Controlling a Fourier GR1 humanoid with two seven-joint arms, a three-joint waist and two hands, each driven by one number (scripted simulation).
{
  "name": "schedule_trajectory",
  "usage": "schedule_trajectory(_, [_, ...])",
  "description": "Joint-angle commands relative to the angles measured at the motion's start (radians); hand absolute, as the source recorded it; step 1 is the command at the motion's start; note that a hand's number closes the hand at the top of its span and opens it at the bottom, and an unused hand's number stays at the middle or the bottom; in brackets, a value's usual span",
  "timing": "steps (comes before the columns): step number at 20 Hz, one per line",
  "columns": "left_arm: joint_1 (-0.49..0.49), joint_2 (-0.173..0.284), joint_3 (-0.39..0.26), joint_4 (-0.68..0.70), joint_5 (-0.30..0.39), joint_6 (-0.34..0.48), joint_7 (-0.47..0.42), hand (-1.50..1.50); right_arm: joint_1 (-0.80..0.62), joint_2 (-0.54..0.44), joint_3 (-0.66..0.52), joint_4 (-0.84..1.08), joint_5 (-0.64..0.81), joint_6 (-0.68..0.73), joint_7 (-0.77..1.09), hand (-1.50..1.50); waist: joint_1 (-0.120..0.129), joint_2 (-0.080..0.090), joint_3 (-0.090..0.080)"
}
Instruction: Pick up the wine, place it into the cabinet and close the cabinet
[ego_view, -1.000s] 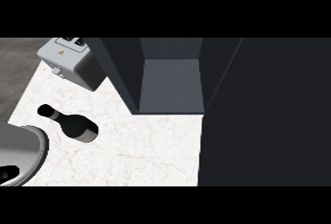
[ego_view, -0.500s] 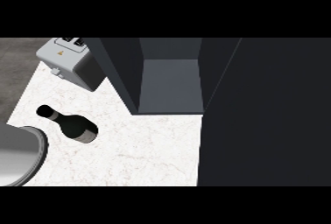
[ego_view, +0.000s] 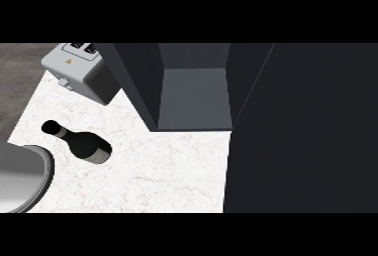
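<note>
Wine bottle (ego_view: 81, 143) upright on counter (ego_view: 155, 175), left of open cabinet (ego_view: 196, 95).

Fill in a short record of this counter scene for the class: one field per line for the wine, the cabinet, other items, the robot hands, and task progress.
wine: dark bottle standing on the white counter, left of the cabinet
cabinet: open, grey shelf bare, dark door swung out at right
other items: grey toaster at back left; round grey rim at the lower left edge
robot hand: neither shows
task progress: wine not yet picked up

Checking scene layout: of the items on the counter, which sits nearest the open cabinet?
The grey toaster, almost against the open cabinet at its left wall. The wine bottle stands farther out on the white counter.
</note>
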Motion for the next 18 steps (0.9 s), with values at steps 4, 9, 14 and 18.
schedule_trajectory(4, [-0.008,0.028,0.039,-0.125,-0.002,0.058,0.050,-1.50,-0.004,-0.008,-0.005,-0.240,-0.026,-0.056,0.130,-1.50,0.009,0.002,0.000])
schedule_trajectory(9, [0.035,-0.002,0.080,-0.043,0.033,-0.031,-0.055,-1.50,0.116,-0.031,-0.019,-0.258,-0.032,-0.004,0.032,-1.50,0.000,0.003,0.000])
schedule_trajectory(14, [0.062,0.030,0.166,0.061,0.060,-0.077,-0.077,-1.50,0.117,-0.023,0.009,-0.285,-0.041,-0.020,0.064,-1.50,0.002,0.004,-0.001])
schedule_trajectory(18, [0.165,-0.056,0.127,0.123,0.031,-0.176,-0.208,-1.50,0.113,-0.012,-0.007,-0.219,-0.027,-0.010,0.020,-1.50,0.004,0.006,-0.001])
